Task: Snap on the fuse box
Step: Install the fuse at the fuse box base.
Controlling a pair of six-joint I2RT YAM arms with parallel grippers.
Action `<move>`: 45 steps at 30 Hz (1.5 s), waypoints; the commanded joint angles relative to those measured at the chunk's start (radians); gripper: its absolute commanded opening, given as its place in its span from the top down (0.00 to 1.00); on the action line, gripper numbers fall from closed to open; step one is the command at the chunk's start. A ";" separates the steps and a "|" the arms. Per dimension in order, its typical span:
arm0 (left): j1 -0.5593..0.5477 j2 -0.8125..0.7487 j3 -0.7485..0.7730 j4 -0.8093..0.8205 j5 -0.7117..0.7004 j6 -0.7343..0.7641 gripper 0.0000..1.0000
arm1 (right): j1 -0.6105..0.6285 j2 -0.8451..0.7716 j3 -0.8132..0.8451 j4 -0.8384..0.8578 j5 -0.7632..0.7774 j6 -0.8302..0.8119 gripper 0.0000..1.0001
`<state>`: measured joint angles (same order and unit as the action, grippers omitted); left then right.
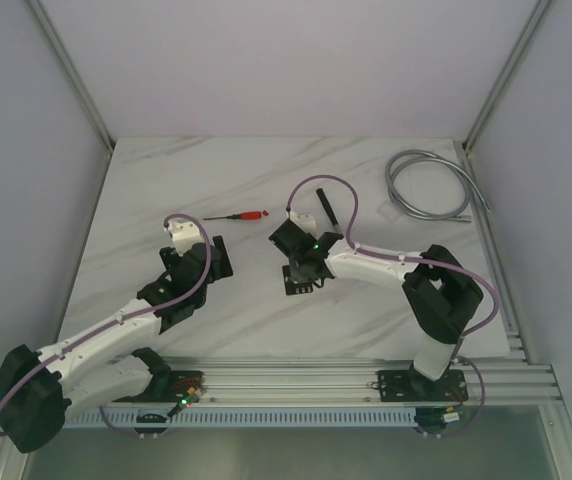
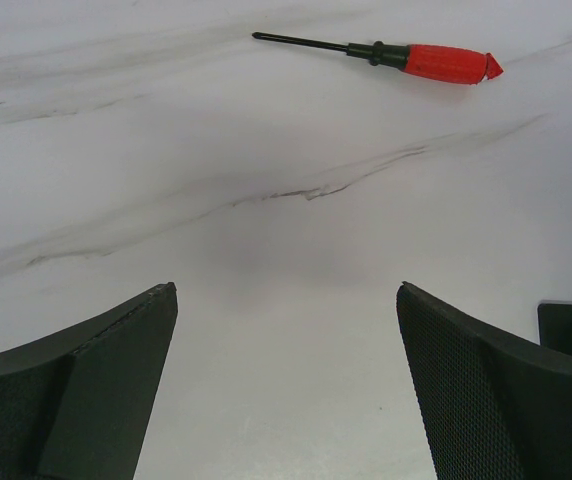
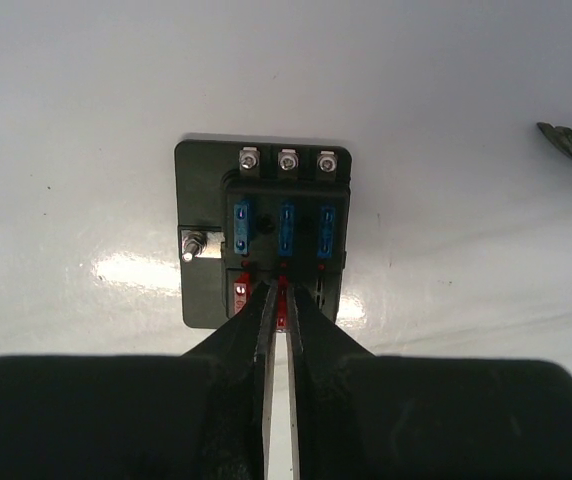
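1. My left end effector (image 2: 286, 290) is spread wide above bare counter (image 1: 156, 180), holding nothing.
2. Just beyond it, a red-handled screwdriver (image 2: 436, 63) lies flat, its tip pointing left.
3. The fuse box (image 3: 263, 190) sits flat mid-counter, right of the left arm, with blue fuses in its far row and red ones nearer.
4. My right end effector (image 3: 279, 290) is narrowed to a thin slit, tips at the middle red fuse; I cannot tell whether they grip it.
5. A grey cable coil (image 1: 428, 185) lies at the far right.
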<state>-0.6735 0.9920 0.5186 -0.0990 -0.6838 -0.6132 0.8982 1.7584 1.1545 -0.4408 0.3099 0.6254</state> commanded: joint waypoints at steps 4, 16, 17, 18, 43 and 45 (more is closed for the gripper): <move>0.006 -0.010 -0.004 -0.016 0.010 -0.008 0.00 | 0.008 0.048 0.022 -0.064 0.013 0.012 0.98; 0.006 -0.019 -0.006 -0.015 0.009 -0.010 0.00 | 0.004 0.029 -0.108 -0.044 -0.032 -0.012 1.00; 0.006 -0.019 -0.006 -0.015 0.008 -0.011 0.00 | 0.005 0.037 -0.110 -0.045 -0.037 -0.016 1.00; 0.006 -0.019 -0.007 -0.015 0.007 -0.011 0.00 | 0.005 0.049 -0.112 -0.046 -0.040 -0.022 1.00; 0.008 -0.019 -0.009 -0.015 0.007 -0.014 0.00 | -0.039 0.141 -0.148 -0.121 -0.064 -0.103 1.00; 0.008 -0.019 -0.008 -0.015 0.009 -0.014 0.00 | -0.051 0.167 -0.116 -0.124 -0.064 -0.119 1.00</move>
<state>-0.6731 0.9844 0.5186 -0.0994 -0.6834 -0.6205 0.8795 1.7599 1.1015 -0.3573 0.2836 0.5529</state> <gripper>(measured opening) 0.998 0.115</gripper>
